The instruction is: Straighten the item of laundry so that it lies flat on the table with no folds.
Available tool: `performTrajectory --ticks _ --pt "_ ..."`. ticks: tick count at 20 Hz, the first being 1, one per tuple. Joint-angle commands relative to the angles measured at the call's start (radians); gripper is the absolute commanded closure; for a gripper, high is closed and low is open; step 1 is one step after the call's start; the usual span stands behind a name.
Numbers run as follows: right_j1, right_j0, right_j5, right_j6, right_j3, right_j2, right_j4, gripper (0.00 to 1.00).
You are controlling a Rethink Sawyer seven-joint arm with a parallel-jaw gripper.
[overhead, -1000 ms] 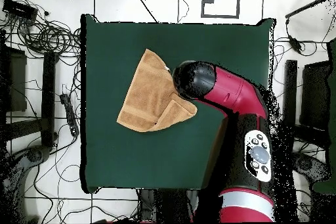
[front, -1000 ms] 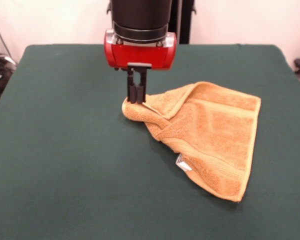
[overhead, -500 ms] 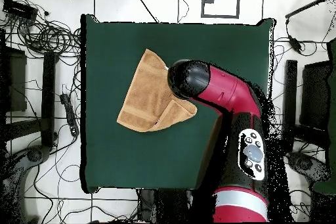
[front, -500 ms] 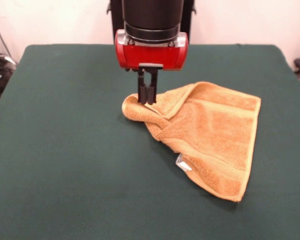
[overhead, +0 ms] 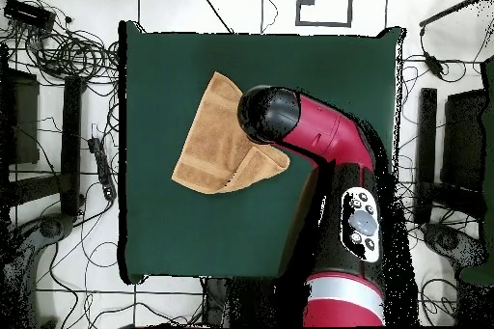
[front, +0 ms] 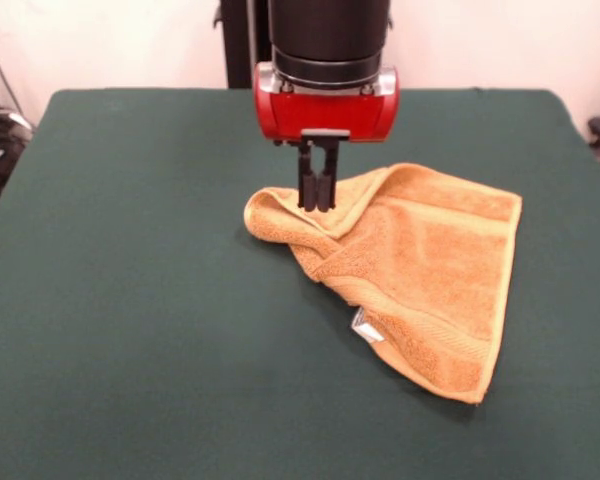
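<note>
Sliding sideways across about two seconds, the arm's red and black head now hangs over the folded part of the towel rather than its rounded tip, having moved rightward in the front view from the cloth's outer bump toward its middle; the towel itself has not shifted.

Spread beneath everything is the table point(front: 130, 330), a broad dark green surface that dwarfs the cloth lying on it. From above, the red arm point(overhead: 333, 137) reaches in from the table's lower right side, its black rounded end covering one side of the towel.

On the green cloth lies the towel point(front: 430, 270), orange-yellow terry, resting right of centre in the front view and left of centre in the overhead view point(overhead: 217, 137). It is not flat: one corner is folded over onto the body, forming a thick rolled ridge that ends in a rounded bump on the left in the front view. A woven band runs along its lower edge.

Pointing straight down at that folded ridge is the end effector point(front: 317, 205), its two dark fingers pressed together with no gap visible, tips well above the cloth; no fabric is pinched between them.

Smallest of all, a white tag point(front: 365, 325) pokes out from the towel's lower left edge.
</note>
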Motion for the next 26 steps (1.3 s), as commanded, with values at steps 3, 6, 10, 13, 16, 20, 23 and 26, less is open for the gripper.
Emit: performTrajectory --ticks 3,6,10,13,16,20,23,26 --pt "0.105 0.029 0.019 0.323 0.027 0.028 0.054 1.00" --pt "0.105 0.031 0.020 0.323 0.028 0.025 0.058 1.00" --pt "0.110 0.038 0.034 0.325 0.019 0.013 0.058 1.00" --pt "0.113 0.043 0.052 0.326 0.015 0.002 0.056 0.00" --pt "0.110 0.040 0.051 0.331 0.026 0.003 0.065 0.00" --pt "0.105 0.029 -0.009 0.313 0.033 0.016 0.072 0.00" --pt "0.103 0.034 0.017 0.323 0.037 0.003 0.075 0.00" --pt "0.098 0.043 0.014 0.336 0.055 -0.005 0.081 0.00"
